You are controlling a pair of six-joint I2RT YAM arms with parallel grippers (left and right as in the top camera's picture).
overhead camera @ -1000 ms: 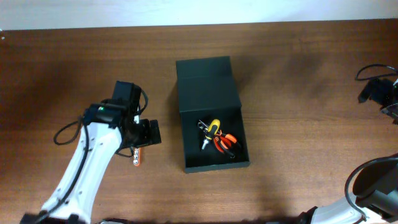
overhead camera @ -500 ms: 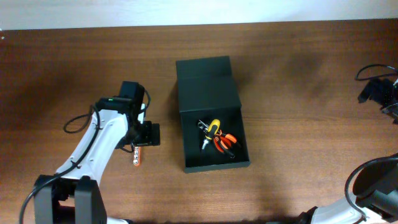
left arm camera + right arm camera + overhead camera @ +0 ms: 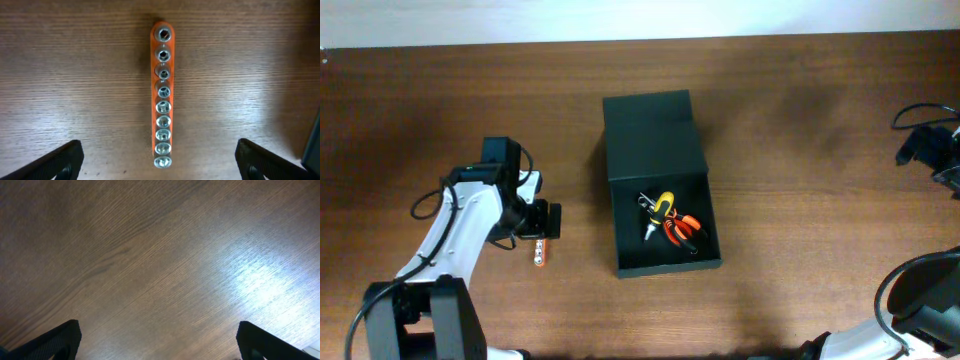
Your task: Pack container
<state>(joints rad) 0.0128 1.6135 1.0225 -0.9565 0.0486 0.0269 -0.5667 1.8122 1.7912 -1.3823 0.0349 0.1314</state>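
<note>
Your desk [image 3: 800, 200] is carrying the container [image 3: 628, 235] at its centre, with the flap lying open behind so tools can drop in. Your right fingers [image 3: 55, 340] are gaping over bare wood, parked well away. Your left fingers [image 3: 60, 160] are hovering spread apart on either side of the orange socket rail [image 3: 163, 95], seemingly lining up a grasp. The wrist view is showing its sockets best; only overhead is showing the pliers [image 3: 682, 230] lying inside.

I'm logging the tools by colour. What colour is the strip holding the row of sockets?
Orange. The socket strip shows best in the left wrist view.
</note>
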